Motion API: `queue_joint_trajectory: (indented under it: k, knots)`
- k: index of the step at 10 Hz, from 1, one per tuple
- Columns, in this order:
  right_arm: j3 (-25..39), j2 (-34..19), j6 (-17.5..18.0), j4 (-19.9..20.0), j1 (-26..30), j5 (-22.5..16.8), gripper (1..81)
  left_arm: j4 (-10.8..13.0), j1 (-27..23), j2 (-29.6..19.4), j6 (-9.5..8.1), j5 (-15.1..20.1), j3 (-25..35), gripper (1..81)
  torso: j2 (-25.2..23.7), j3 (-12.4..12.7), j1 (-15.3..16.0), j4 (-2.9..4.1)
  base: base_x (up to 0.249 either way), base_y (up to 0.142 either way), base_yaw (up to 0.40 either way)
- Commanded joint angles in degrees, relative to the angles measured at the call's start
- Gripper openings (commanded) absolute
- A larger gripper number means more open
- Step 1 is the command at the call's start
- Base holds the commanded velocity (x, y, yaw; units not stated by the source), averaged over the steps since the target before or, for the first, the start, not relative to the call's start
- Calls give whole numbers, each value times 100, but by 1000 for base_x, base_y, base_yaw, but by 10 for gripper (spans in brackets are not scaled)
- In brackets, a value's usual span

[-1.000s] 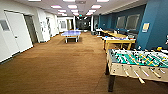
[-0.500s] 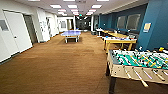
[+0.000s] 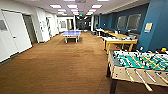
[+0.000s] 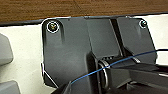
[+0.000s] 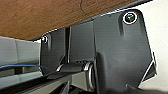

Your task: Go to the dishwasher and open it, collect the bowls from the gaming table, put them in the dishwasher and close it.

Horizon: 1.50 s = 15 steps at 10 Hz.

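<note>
A long room with a brown wood-look floor (image 3: 62, 65) runs ahead under rows of bright ceiling panels (image 3: 72, 6). White walls and a white door (image 3: 17, 31) line one side; a deep blue wall (image 3: 156, 27) with framed windows (image 3: 133, 22) lines the other. A blue ping-pong table (image 3: 71, 33) stands far down the middle, a foosball table (image 3: 140, 63) close by.

Foosball table (image 3: 140, 66) beside brown carpet (image 3: 62, 67)

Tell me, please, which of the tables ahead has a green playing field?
The foosball table nearest at right, with rods across its green field; the ping-pong table is blue.
</note>
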Motion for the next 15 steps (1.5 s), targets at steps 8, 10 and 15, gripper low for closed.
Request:
queue_joint_trajectory:
  k: [8,10,15]
  knots:
    - [8,-41,-28,-133,279,-246,811,-42,-252,-29,-18,301,18,811,0,0,0,0,115,0,0]
    - [8,-41,-28,-133,279,-246,811,-42,-243,-20,-18,301,17,811,2,0,2,0,111,0,0]
    - [8,-41,-28,-177,279,-246,811,-42,-234,-20,-18,301,9,811,0,2,-7,0,93,0,0]
